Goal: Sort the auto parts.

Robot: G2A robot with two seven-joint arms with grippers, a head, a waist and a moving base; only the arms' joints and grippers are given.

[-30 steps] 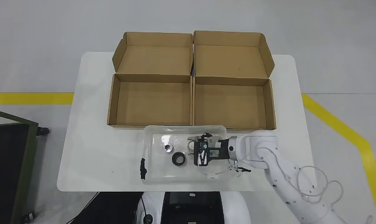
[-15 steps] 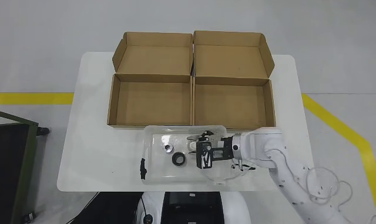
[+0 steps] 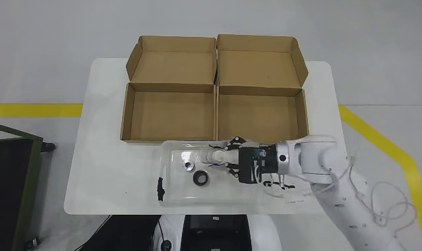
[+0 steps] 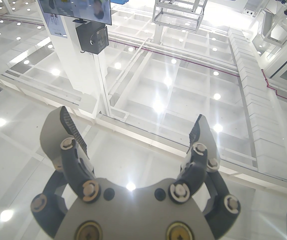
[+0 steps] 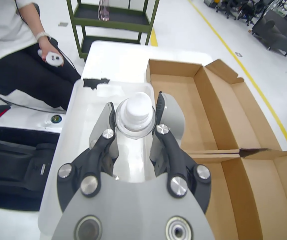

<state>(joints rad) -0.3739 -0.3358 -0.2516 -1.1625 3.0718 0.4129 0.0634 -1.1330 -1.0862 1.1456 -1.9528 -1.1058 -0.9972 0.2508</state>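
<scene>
Right claw (image 5: 135, 103): closed on a white stepped part (image 5: 136, 116), gripped across its wide collar, judged the firmest hold. The part sits over the clear tray (image 3: 165, 175), on the side nearest the boxes. In the tray: silver ring (image 3: 189, 165) and black ring (image 3: 200, 179), lying apart. Behind the tray: left box (image 3: 168, 116) and right box (image 3: 260, 119), open, side by side, likely one per kind of part. Left claw (image 4: 132, 116): spread wide, holding nothing, pointed at the ceiling, out of the way.
</scene>
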